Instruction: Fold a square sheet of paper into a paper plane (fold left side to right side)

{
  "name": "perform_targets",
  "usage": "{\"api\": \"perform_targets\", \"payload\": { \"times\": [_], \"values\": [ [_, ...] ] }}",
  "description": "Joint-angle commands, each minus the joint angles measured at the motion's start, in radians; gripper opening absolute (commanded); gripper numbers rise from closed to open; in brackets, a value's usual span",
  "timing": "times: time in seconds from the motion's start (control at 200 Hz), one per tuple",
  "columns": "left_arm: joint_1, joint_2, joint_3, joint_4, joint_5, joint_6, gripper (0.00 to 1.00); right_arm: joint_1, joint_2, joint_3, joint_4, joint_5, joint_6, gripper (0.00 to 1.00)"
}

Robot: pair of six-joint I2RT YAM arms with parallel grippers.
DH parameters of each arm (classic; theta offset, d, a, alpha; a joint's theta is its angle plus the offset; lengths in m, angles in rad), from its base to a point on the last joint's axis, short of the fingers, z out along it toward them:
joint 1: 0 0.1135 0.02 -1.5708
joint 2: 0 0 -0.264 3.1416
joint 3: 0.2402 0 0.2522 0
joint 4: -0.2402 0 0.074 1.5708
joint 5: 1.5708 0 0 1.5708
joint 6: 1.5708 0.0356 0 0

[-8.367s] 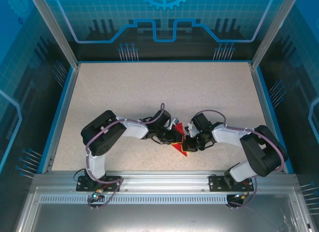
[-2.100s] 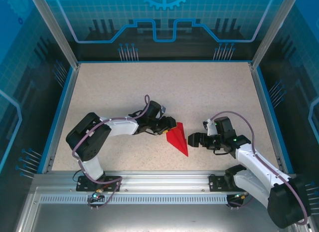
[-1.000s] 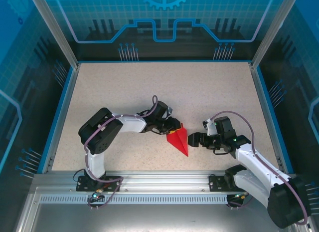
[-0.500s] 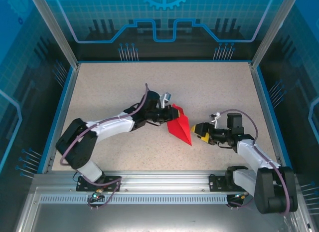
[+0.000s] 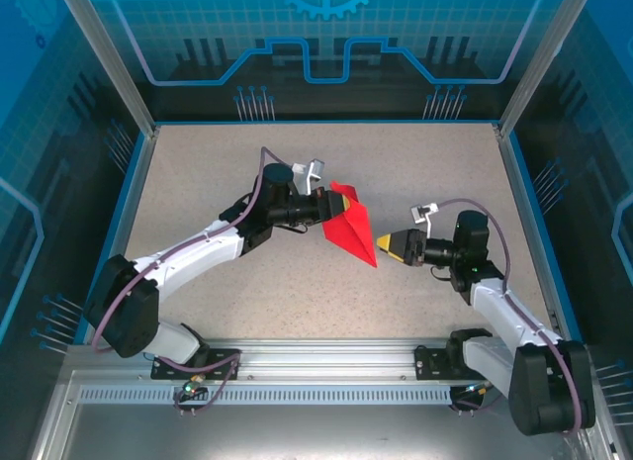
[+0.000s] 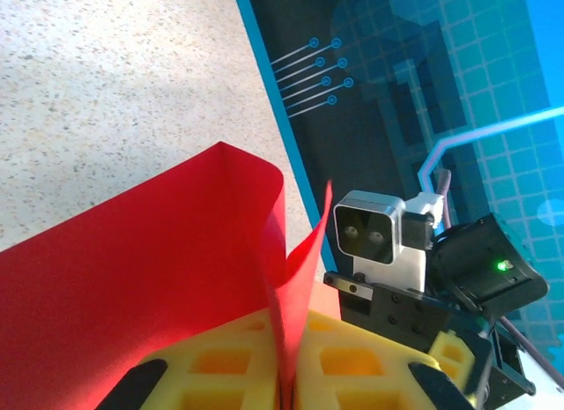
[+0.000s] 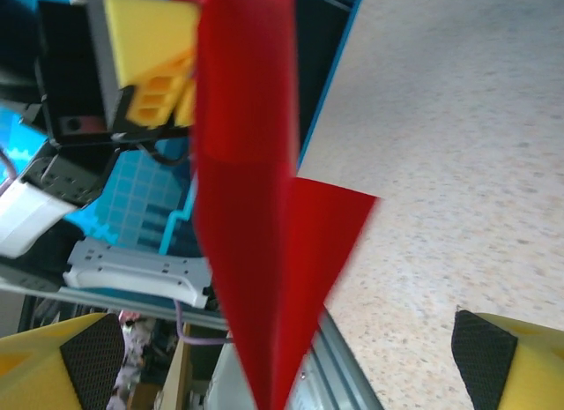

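Observation:
The square sheet of paper is folded into a narrow red paper plane [image 5: 351,230], which hangs above the table's middle with its tip toward the front right. My left gripper [image 5: 334,204] is shut on its wide rear end. In the left wrist view the yellow pads [image 6: 352,361] pinch the red paper [image 6: 159,278] at a crease, and one flap curls free. My right gripper [image 5: 394,245] stands open just right of the tip, facing it. From the right wrist the plane [image 7: 256,251] points down between my spread fingers [image 7: 66,366], untouched by either.
A speckled beige table [image 5: 247,163] lies below, bounded by a blue rim [image 5: 117,232] and glass walls. An aluminium rail [image 5: 316,356] runs along the near edge by the arm bases. The right arm's camera [image 6: 379,238] faces the left wrist closely.
My left gripper has shut on the plane, lifted it off the table and carried it back. The right wrist rose and turned its open fingers toward the tip.

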Motion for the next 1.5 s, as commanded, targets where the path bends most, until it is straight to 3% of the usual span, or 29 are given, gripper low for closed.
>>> {"api": "perform_targets", "payload": {
  "times": [0.0,0.21,0.38,0.935,1.03,1.085,1.291,1.496],
  "values": [
    [-0.002,-0.033,0.015,0.091,0.064,-0.027,0.11,0.076,0.032,0.051,0.076,0.037,0.077,0.99],
    [-0.012,-0.032,0.010,0.141,0.101,-0.062,0.11,0.217,0.141,0.119,0.209,0.096,0.147,0.99],
    [-0.016,-0.031,-0.013,0.155,0.104,-0.079,0.11,0.254,0.159,0.162,0.223,0.115,0.160,0.98],
    [-0.015,-0.034,-0.087,0.222,0.100,-0.131,0.13,0.219,0.109,0.158,0.143,0.148,0.115,0.34],
    [-0.016,-0.035,-0.091,0.215,0.100,-0.128,0.26,0.218,0.100,0.159,0.103,0.154,0.089,0.23],
    [-0.017,-0.040,-0.087,0.186,0.095,-0.111,0.40,0.218,0.090,0.167,0.044,0.162,0.052,0.18],
    [0.014,-0.140,-0.094,-0.050,0.012,0.031,0.71,0.217,0.032,0.221,-0.294,0.236,-0.170,0.11],
    [0.035,-0.314,-0.110,-0.342,-0.150,0.166,0.83,0.250,-0.001,0.326,-0.697,0.458,-0.442,0.06]
  ]
}}
